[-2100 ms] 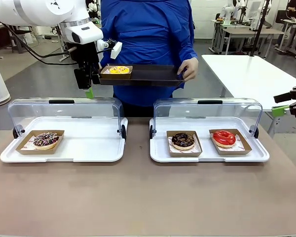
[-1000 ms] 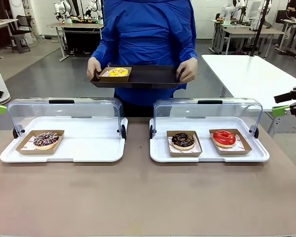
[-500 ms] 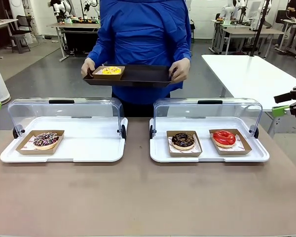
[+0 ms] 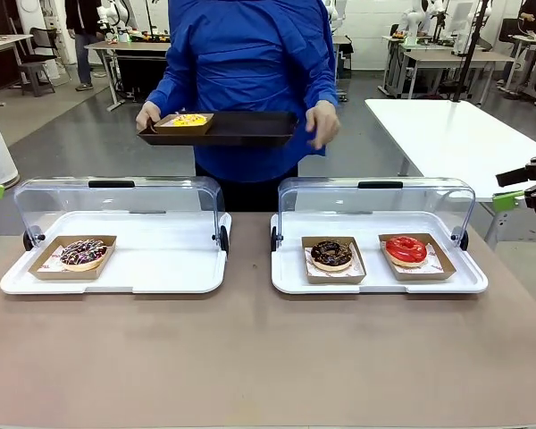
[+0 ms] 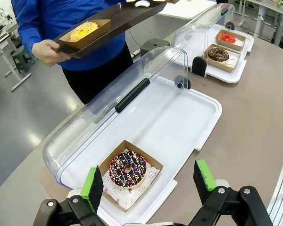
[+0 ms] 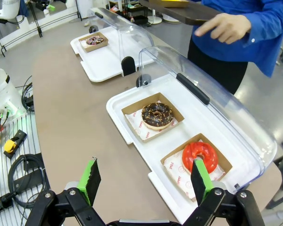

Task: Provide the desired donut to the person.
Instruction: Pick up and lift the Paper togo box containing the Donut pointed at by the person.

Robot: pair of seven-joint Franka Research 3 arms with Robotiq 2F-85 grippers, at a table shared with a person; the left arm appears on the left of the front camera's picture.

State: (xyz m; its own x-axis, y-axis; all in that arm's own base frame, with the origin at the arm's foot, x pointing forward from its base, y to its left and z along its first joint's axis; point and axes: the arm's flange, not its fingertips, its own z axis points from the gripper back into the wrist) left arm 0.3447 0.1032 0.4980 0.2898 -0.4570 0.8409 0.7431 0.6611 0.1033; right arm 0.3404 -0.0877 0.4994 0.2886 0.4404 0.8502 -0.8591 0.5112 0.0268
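Your brown tabletop (image 4: 268, 357) lies before the person (image 4: 250, 63) standing beyond it. On it sit the left display tray (image 4: 161, 268) and right display tray (image 4: 290, 279), lids raised. The person holds a black serving tray (image 4: 250, 126) carrying the boxed yellow donut (image 4: 187, 120). Your left end effector (image 5: 147, 181) and right end effector (image 6: 144, 181) hang spread, empty.

Brown table (image 4: 250, 357) — white left tray (image 4: 161, 279) and right tray (image 4: 372, 286), apart.

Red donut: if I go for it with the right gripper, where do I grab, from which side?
Probably pinch the near wall of its box, not the glazed donut, coming down from above on the robot's side. The lid stands open behind it, and the low wall there looks free.
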